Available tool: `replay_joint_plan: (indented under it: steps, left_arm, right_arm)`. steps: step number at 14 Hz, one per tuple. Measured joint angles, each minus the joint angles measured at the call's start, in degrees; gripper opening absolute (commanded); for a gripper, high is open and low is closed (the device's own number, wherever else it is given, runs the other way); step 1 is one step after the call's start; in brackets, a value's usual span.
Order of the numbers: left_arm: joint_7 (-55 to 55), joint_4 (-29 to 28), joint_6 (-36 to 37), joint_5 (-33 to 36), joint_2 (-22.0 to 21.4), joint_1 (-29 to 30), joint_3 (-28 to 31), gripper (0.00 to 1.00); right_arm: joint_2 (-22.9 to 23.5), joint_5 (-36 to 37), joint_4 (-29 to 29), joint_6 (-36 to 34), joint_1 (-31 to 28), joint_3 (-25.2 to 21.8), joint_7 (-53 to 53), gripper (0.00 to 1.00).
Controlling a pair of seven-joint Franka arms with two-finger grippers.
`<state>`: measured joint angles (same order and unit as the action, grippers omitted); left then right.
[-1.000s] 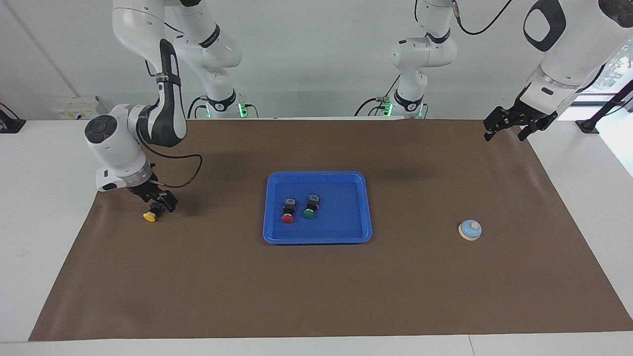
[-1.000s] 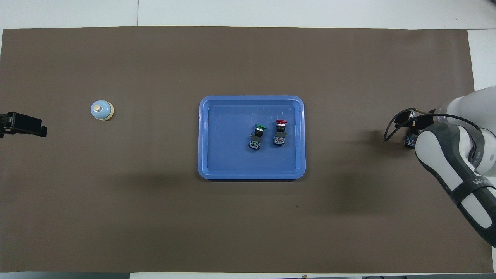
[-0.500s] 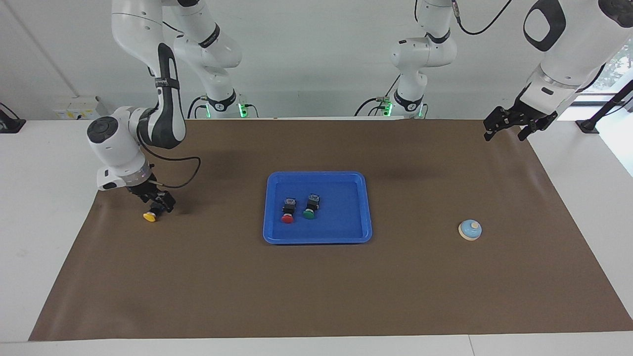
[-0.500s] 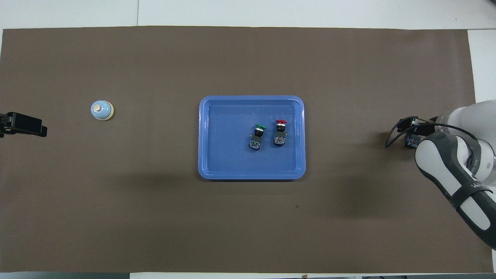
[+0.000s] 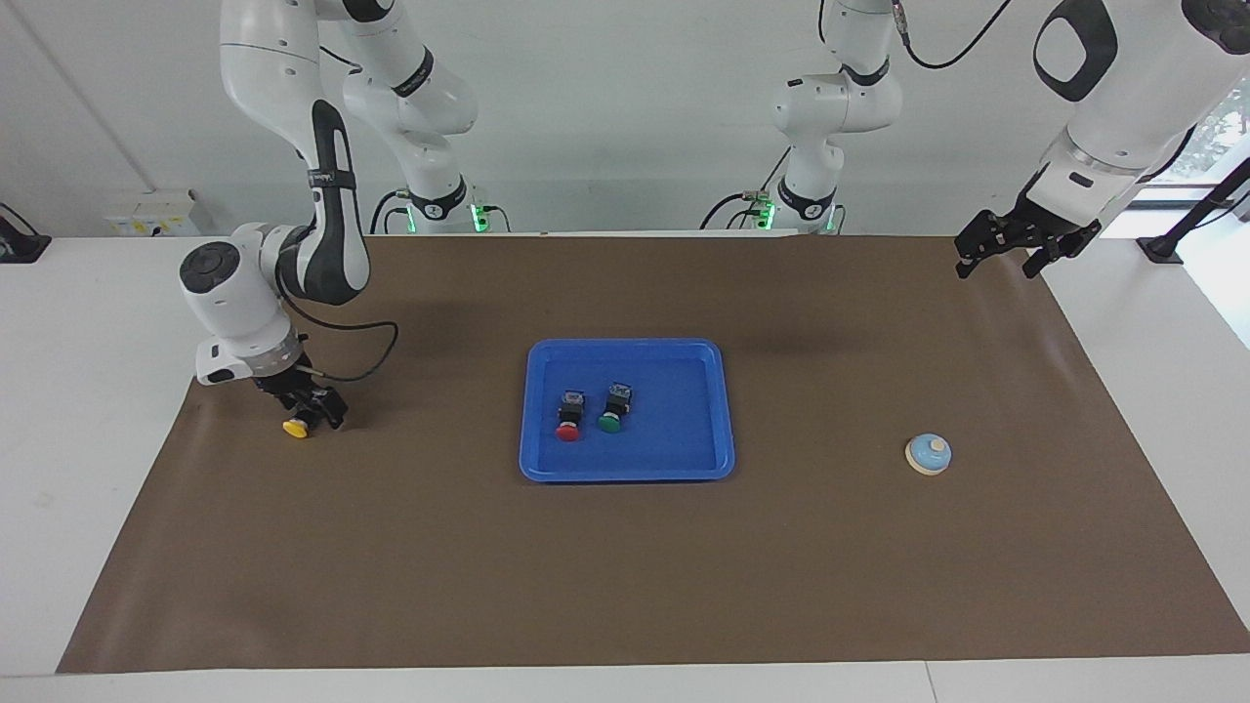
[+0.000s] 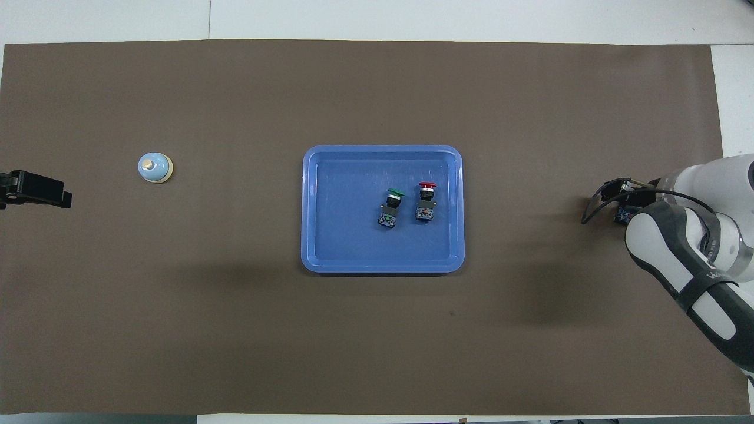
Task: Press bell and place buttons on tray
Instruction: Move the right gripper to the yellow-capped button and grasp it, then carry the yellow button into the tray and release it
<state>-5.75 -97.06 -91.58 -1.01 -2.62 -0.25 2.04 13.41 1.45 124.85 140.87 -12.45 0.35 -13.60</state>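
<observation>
Right gripper (image 5: 311,414) down at yellow button (image 5: 295,428) near table's edge, grip state unclear. Button likely light, rigid; black body offers flat sides. Left gripper (image 5: 1006,246) waits, released.

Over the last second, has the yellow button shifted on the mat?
No. In the facing view the yellow button lies at the same spot relative to the mat's edge at the right arm's end, with the right gripper down at it.

Only partial grey lettering shows on my white right arm's (image 6: 701,282) dark band; I can't read it.
</observation>
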Motion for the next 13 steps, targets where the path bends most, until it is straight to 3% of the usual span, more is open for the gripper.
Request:
replay_joint_plan:
  steps: [1, 3, 4, 10, 13]
  left_arm:
    - [0.0, 0.0, 0.0, 0.0, 0.0, 0.0, 0.0, 1.00]
    - [0.0, 0.0, 0.0, 0.0, 0.0, 0.0, 0.0, 1.00]
    - [0.0, 0.0, 0.0, 0.0, 0.0, 0.0, 0.0, 1.00]
    - [0.0, 0.0, 0.0, 0.0, 0.0, 0.0, 0.0, 1.00]
    - [0.0, 0.0, 0.0, 0.0, 0.0, 0.0, 0.0, 1.00]
  right_arm:
    - [0.0, 0.0, 0.0, 0.0, 0.0, 0.0, 0.0, 0.43]
    - [0.0, 0.0, 0.0, 0.0, 0.0, 0.0, 0.0, 0.09]
    - [0.0, 0.0, 0.0, 0.0, 0.0, 0.0, 0.2, 0.00]
    - [0.0, 0.0, -0.1, -0.2, 0.1, 0.2, 2.5, 0.00]
    - [-0.2, 0.0, -1.3, -3.7, 0.5, 0.8, 2.5, 0.00]
